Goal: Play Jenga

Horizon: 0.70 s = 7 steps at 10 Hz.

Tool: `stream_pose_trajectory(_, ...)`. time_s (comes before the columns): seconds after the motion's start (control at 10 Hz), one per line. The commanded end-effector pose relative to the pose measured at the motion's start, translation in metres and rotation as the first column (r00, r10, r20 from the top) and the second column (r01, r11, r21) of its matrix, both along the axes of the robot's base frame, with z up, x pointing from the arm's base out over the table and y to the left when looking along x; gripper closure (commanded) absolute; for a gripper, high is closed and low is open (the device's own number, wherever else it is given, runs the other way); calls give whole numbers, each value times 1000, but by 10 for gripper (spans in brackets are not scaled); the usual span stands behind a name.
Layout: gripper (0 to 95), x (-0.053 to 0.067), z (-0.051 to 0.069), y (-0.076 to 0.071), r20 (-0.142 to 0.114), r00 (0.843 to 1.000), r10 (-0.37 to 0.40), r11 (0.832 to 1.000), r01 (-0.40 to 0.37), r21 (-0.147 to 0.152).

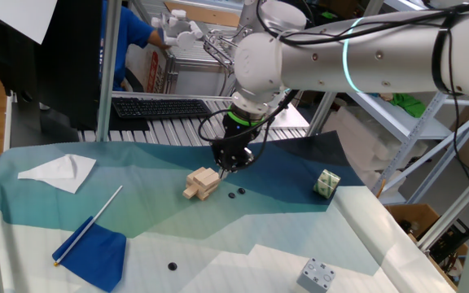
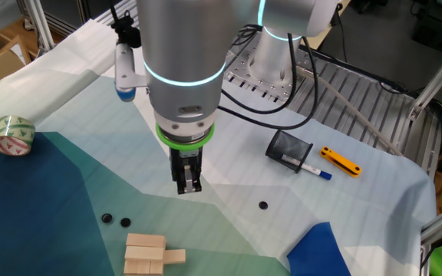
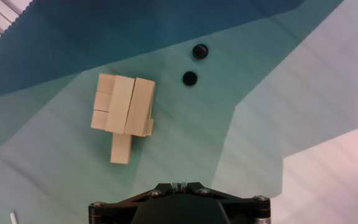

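In one fixed view the gripper [image 1: 225, 168] hangs over the middle of the desk, toward its far edge, with its tip just beside and above the stack of wooden blocks [image 1: 202, 183]; the fingers look close together with nothing between them. The stack rests on the blue-green cloth [image 1: 137, 212], one block sticking out toward the near edge. Two small black discs [image 1: 236, 193] lie just right of the stack, a roll of green-and-white tape [image 1: 326, 184] sits toward the right edge, a grey metal block [image 1: 317, 274] near the front right corner, a folded white sheet [image 1: 59, 172] by the left edge, and a blue cloth with a white stick [image 1: 93, 248] near the front left corner. In the other fixed view the gripper [image 2: 186, 185] points straight down, fingers together and empty, clear of the stack [image 2: 148, 254] at the bottom edge; a black box [image 2: 288, 149] and a yellow tool [image 2: 340, 162] lie close together on the right. In the hand view the stack [image 3: 123, 109] lies left of centre, one block jutting downward, with the discs [image 3: 190, 78] near its upper right; the fingertips show at the bottom edge here.
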<state>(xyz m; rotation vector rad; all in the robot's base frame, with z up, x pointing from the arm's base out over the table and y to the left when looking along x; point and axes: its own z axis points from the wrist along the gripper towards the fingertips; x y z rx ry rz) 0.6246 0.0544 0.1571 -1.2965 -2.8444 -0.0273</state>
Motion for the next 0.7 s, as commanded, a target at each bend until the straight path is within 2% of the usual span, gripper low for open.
stream_pose_trajectory(0.1, 950, 0, -1, 1, -25, 1000, 3, 999, -4, -43)
stream_pose_trajectory(0.2, 950, 0, -1, 1, -29, 1000, 9, 999, -11, -46)
stream_pose_trajectory(0.5, 950, 0, -1, 1, -33, 999, 34, 996, -36, -79)
stream_pose_trajectory(0.7, 950, 0, -1, 1, -38, 999, 25, 996, -28, -85)
